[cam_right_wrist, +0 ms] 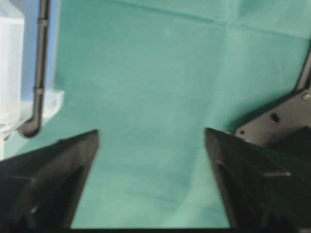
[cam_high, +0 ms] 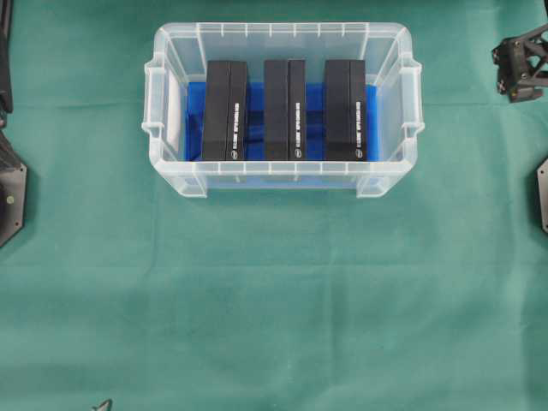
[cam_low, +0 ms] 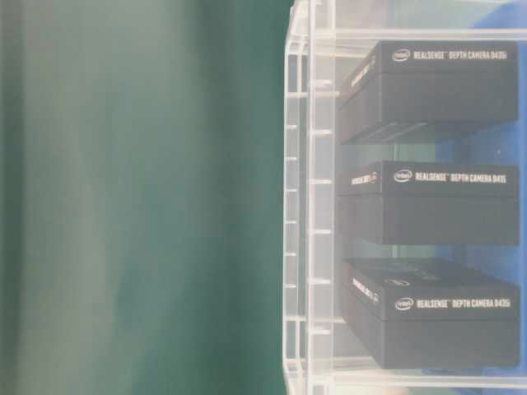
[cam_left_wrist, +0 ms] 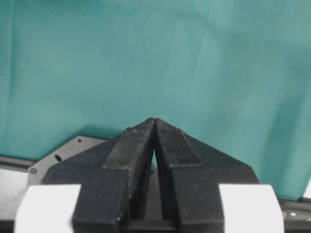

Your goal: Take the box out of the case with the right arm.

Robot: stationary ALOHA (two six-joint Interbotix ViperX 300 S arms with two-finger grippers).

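Centrally, toward the far side of the table, the case [cam_high: 282, 107] is being seen from overhead, its clear ribbed rim and side handles framing a bright blue floor lining [cam_high: 312, 120]. Three black boxes are being held inside it, standing side by side on their edges with blue gaps between them: the left box [cam_high: 226, 110], the middle box [cam_high: 285, 109] and the right box [cam_high: 345, 110]. White lettering is being shown on their faces in the table-level view, where the boxes are being seen through the clear wall.

Outward from the case, the green cloth [cam_high: 274, 300] is being spread over the whole surface, with faint fold creases crossing it. Only a strip beyond the cloth is being shown, at the bottom corners of the left wrist view.

At the far right edge of the overhead view, well apart from the case, the right gripper [cam_high: 521, 64] is being glimpsed as a black open frame. In its own wrist view the right gripper's fingers [cam_right_wrist: 63, 179] are being held wide apart over bare cloth, with nothing between them, and a corner of the case is being caught at the left edge.

In the left wrist view the left gripper [cam_left_wrist: 154, 124] is being kept closed, its tips touching over the cloth, with nothing gripped.
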